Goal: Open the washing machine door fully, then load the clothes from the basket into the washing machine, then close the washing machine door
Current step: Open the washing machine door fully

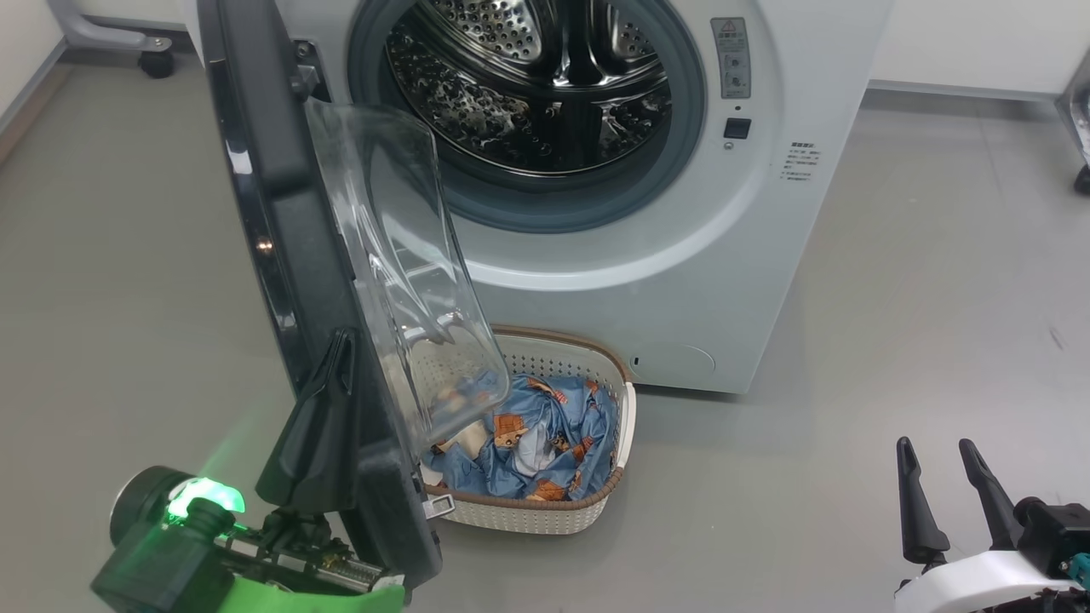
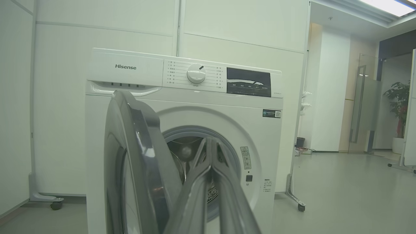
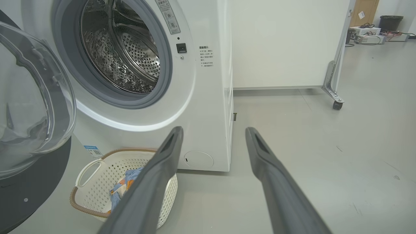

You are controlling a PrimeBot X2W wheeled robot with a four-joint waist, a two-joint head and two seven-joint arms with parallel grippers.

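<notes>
Basket [image 1: 545, 515]: one, holding clothes [image 1: 545, 434] | door [image 1: 281, 255]: one | left fingers [image 2: 191, 201] closed | right fingers [image 3: 156, 182] apart

You have one washing machine [image 1: 681, 281] before you, with one round door [image 1: 272, 213] and one steel drum [image 1: 511, 102]. On its top panel you can count one dial [image 2: 196, 73] and one dark display [image 2: 248, 82]. One basket [image 1: 545, 515] stands on the floor [image 1: 894, 340]. It holds one heap of clothes [image 1: 545, 426], whose pieces you cannot count. You have two grippers, the left gripper [image 2: 210, 142] and the right gripper [image 1: 936, 449], each with two fingers [image 1: 920, 502]. One castor [image 1: 157, 64] sits near the floor's far left corner and a second at its right edge. You get one potted plant [image 2: 398, 107].
</notes>
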